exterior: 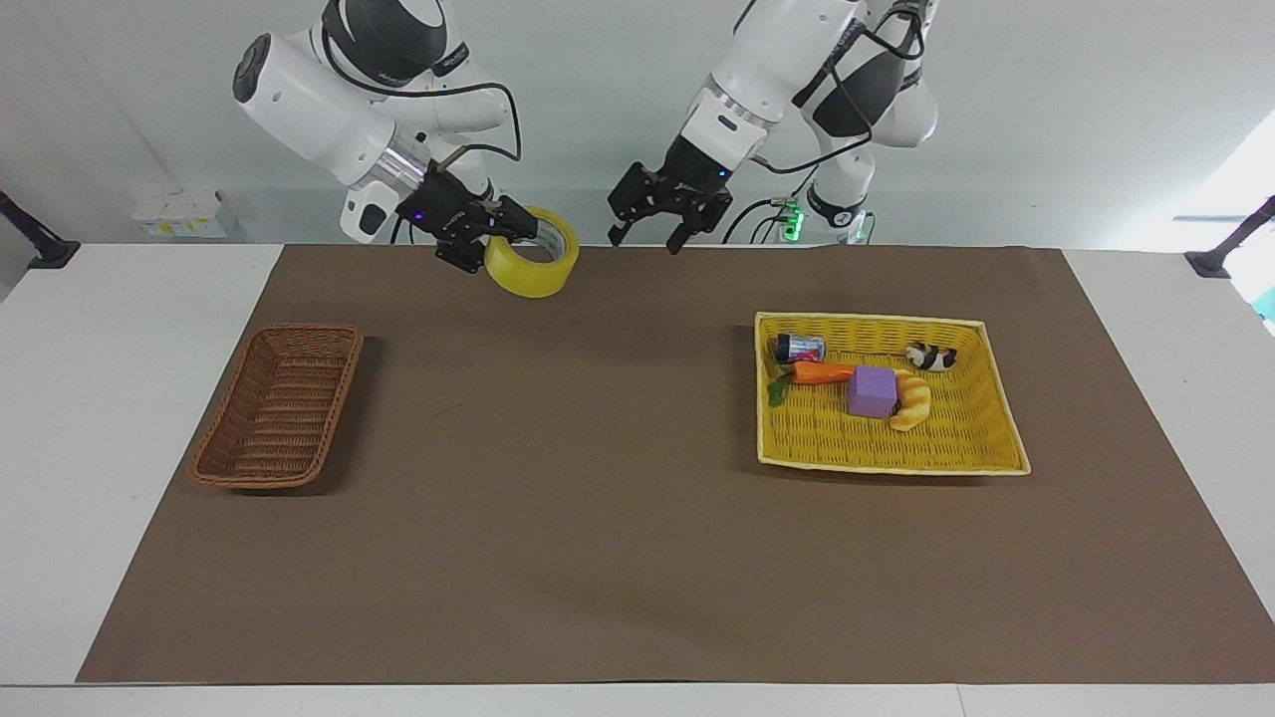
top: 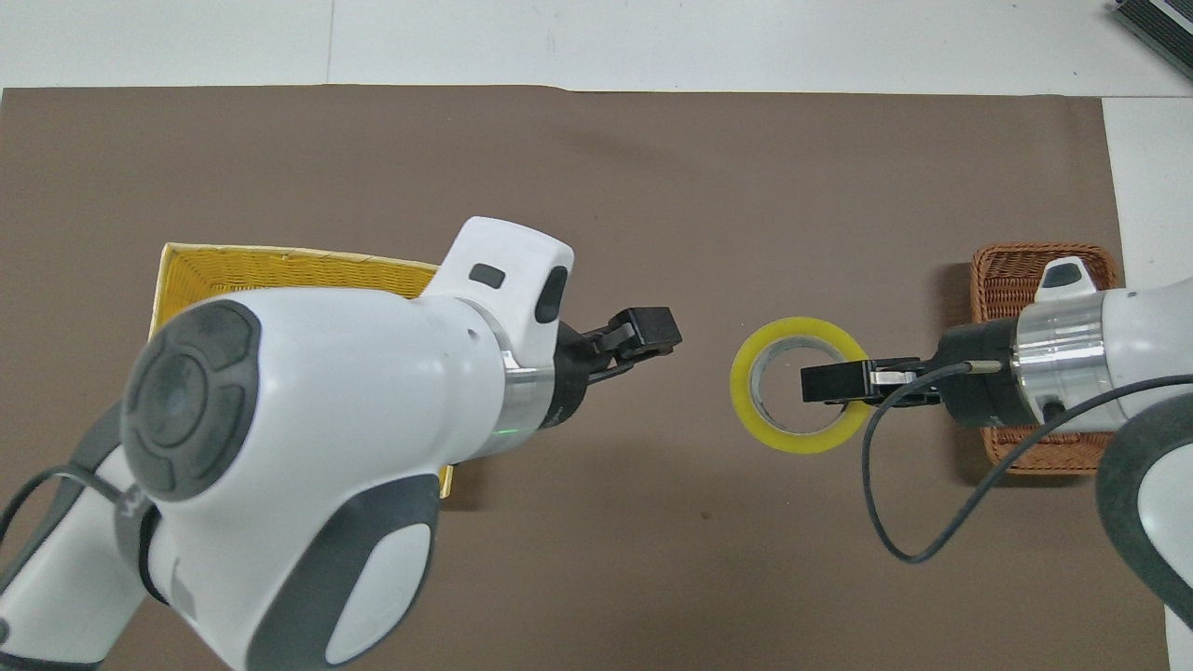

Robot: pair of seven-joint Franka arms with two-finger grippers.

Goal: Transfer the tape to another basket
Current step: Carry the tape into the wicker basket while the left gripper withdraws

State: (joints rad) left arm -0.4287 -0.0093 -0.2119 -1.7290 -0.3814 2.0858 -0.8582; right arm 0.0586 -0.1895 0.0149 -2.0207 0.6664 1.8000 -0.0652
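Note:
The tape (exterior: 525,273) (top: 788,440), a yellow roll with a pale core, hangs in the air over the brown mat. My right gripper (exterior: 510,231) (top: 828,382) is shut on its rim, one finger inside the ring. The left gripper (exterior: 647,237) (top: 652,332) is open and holds nothing. It is raised over the mat, apart from the tape, toward the yellow basket. The brown wicker basket (exterior: 299,333) (top: 1044,265) sits empty at the right arm's end of the table, partly covered by the right arm in the overhead view.
A yellow woven basket (exterior: 867,320) (top: 280,266) at the left arm's end holds a purple cube (exterior: 873,390), a croissant (exterior: 912,403), a carrot (exterior: 823,372), a can (exterior: 800,348) and a toy cow (exterior: 931,356). The left arm hides most of it from overhead.

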